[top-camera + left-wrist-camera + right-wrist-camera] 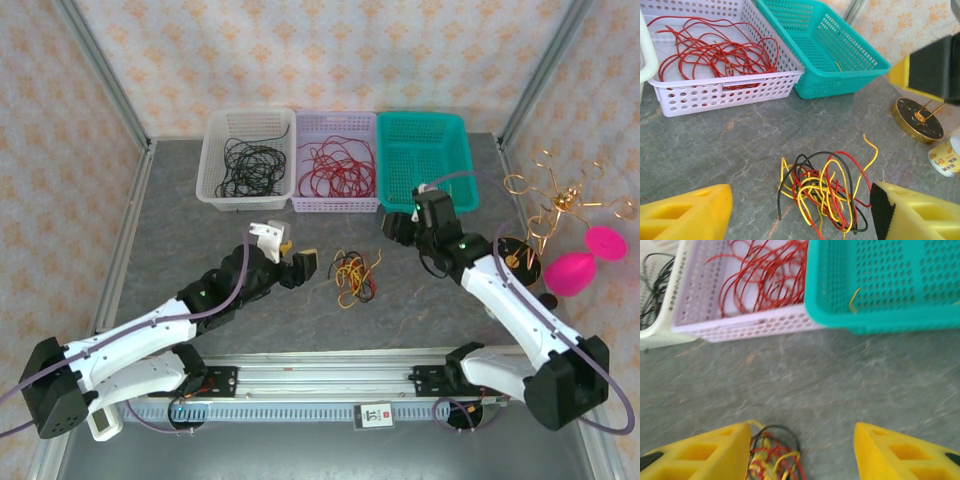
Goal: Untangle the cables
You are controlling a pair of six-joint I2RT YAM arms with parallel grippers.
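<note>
On mottled grey bench | cables: thin red, yellow, black strands, tangled | left end effector spread | right end effector spread

clutter on a grey table
white basket, lilac basket and teal basket abreast at the back; gold stand and pink shapes at right.

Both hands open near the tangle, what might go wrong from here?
1. The tangled cables interlace red, yellow and black loops; pulling one strand may tighten the knot or drag it whole.
2. The left hand and right hand flank the same small tangle and might collide.
3. The right arm lies beside the round stand base; swinging could knock it.
</note>
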